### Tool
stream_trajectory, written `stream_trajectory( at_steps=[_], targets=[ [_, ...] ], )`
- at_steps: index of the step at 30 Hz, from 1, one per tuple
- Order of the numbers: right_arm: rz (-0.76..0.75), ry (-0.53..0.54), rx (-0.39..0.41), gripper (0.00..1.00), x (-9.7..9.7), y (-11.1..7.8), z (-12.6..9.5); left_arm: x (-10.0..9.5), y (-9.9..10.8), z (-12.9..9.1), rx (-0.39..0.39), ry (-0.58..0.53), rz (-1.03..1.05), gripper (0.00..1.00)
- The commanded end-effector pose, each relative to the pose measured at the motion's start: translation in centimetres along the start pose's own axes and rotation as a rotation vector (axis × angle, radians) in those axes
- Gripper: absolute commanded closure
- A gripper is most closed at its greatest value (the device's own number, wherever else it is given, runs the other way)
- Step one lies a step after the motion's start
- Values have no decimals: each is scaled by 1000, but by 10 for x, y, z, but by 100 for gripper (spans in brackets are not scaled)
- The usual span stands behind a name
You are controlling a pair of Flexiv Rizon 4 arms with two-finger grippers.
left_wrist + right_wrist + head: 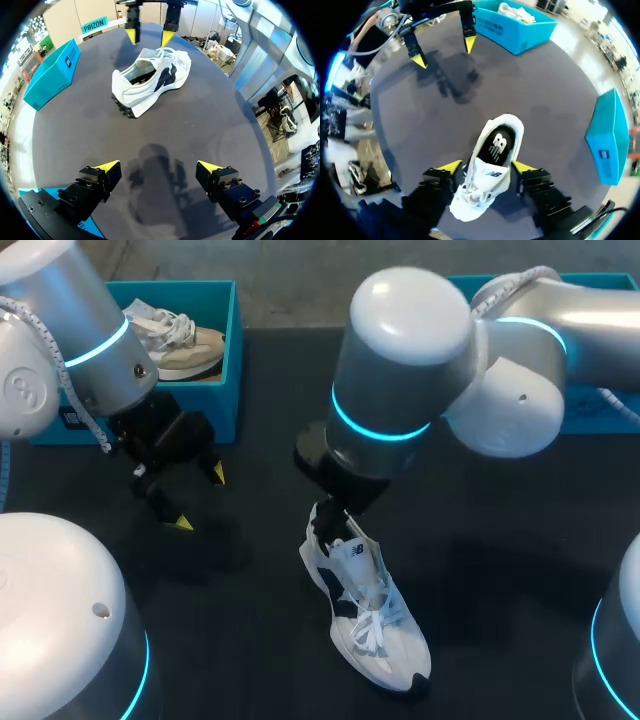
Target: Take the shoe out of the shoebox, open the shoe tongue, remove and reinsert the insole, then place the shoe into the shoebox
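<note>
**Right gripper**: we hold its yellow-tipped fingers spread, one on each side of the white lace-up running shoe with dark navy side panels. They stand level with the tongue and do not pinch it. In the left wrist view the tips appear to hang just above the shoe, not on it.

**Left gripper**: our fingers are wide apart and empty, hovering over the dark grey tabletop, well apart from the shoe.

**Shoe:** it stands upright on its sole near the middle of the table, outside both boxes. Its mouth gapes, and a black insole with a white emblem lies flat inside.

**Boxes:** the open teal cardboard shoebox behind our left arm holds a beige shoe. A second teal shoebox sits at the far right of the table.

**Progress:** we judge that the shoe is already out of its box. The tongue looks to be drawn back, though not with certainty. We cannot tell whether the seated insole has been removed and reinserted or is not yet lifted. Returning the shoe to the box is certainly left to do.
</note>
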State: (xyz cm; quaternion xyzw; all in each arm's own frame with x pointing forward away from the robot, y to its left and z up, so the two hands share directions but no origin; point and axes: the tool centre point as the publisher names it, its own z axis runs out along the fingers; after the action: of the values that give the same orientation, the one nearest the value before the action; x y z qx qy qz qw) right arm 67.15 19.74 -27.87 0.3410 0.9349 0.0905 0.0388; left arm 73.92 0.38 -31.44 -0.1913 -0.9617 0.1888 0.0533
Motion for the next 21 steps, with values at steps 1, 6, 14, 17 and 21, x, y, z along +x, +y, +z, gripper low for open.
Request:
stream_trajectory(
  at_steps=[1, 6, 14, 17, 21],
  targets=[
    [-112, 58, -6, 0, -7, 1, -9, 1, 0, 0, -2, -2, 0, 0],
    [-389, 186, -18, 0, 1, 5, -7, 1, 0, 0, -2, -2, 0, 0],
    [-389, 186, -18, 0, 1, 5, -7, 1, 0, 0, -2, -2, 0, 0],
    [-389, 186, -18, 0, 1, 5, -7, 1, 0, 0, -2, -2, 0, 0],
    [-545, 152, -20, 0, -3, 16, -4, -3, 2, -5, 8, 6, 61, 0]
  ],
)
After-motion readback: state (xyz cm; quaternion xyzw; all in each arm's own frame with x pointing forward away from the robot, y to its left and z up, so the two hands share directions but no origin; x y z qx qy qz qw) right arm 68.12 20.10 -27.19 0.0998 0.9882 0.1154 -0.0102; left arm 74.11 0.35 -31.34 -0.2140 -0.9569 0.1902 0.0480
